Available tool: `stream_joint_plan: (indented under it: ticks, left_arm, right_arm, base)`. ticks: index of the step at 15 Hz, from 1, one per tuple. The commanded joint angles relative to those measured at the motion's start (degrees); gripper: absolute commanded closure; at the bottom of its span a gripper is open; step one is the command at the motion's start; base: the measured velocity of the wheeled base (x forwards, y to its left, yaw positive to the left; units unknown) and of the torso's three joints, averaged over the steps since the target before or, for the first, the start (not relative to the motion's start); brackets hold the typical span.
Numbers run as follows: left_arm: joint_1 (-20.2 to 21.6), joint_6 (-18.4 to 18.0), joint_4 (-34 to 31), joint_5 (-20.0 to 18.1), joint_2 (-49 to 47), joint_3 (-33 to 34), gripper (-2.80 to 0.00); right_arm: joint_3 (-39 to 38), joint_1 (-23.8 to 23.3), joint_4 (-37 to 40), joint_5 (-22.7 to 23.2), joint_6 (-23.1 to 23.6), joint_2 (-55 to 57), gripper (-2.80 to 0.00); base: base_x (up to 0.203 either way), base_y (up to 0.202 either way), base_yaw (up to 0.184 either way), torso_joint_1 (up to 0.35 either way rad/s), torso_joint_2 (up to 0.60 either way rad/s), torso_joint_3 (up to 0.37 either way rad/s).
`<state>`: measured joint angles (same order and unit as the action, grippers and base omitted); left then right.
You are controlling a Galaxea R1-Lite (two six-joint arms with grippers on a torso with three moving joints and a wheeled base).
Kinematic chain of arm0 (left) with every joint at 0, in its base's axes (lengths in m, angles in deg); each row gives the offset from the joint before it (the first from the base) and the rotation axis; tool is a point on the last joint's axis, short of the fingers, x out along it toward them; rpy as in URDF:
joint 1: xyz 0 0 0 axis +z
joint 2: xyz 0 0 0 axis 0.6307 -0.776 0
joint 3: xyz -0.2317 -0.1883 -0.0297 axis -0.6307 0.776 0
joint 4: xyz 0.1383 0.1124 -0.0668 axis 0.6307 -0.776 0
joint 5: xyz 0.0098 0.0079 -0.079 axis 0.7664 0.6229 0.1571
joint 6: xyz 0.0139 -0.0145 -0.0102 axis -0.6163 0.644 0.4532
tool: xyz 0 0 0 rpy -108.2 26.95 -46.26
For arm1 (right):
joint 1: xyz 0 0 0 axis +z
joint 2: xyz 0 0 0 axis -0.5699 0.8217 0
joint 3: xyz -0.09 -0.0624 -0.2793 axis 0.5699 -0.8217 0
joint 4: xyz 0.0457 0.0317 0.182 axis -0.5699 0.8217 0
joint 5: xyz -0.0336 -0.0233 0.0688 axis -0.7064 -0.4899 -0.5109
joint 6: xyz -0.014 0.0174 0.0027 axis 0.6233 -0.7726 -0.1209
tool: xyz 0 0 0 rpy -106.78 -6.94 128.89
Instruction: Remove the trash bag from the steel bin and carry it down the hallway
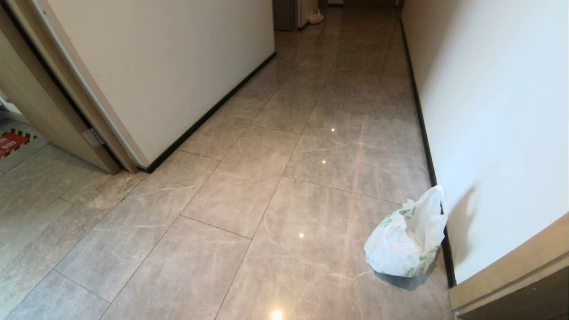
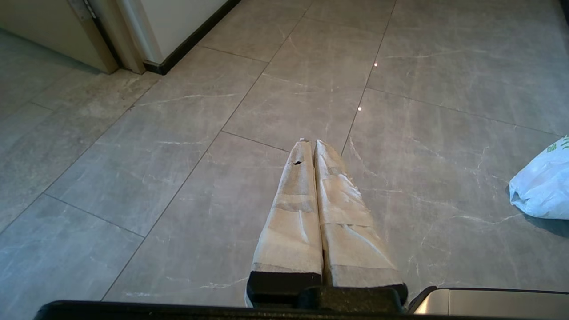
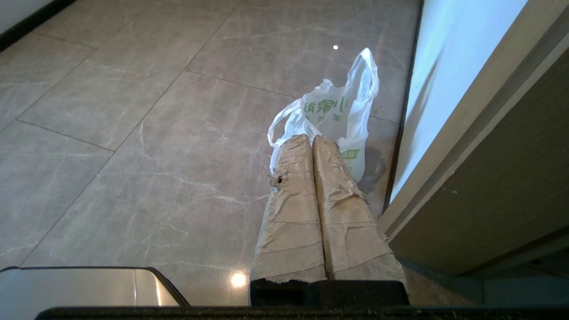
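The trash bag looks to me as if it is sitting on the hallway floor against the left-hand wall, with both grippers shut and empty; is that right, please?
Not quite: the trash bag sits on the hallway floor against the right-hand wall, not the left, as the head view shows. The rest holds: the left gripper and the right gripper are both shut and empty.

The hallway [image 1: 284, 178] floor is glossy marble-look tile with pale veins, mirroring ceiling lights. The trash bag [image 1: 406, 240] at lower right is thin, crinkled white plastic with green print. Wrinkled tan tape wraps both grippers' fingers [image 2: 311, 213]. The door frame [image 1: 511, 275] looks like matt wood.
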<state>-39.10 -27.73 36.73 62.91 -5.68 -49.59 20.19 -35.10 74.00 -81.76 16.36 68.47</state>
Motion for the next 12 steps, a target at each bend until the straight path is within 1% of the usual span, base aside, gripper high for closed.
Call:
stream_joint_plan:
  ticks: [1,12]
  left_arm:
    - [0.0,0.0,0.0,0.0,0.0,0.1,0.00]
    - [0.0,-0.1,0.0,0.0,0.0,0.0,0.00]
  right_arm:
    - [0.0,0.0,0.0,0.0,0.0,0.1,0.00]
    - [0.0,0.0,0.0,0.0,-0.1,0.1,0.00]
  base:
    - [0.000,0.000,0.000,0.002,0.00,0.212]
    - [0.000,0.000,0.000,0.002,0.00,0.203]
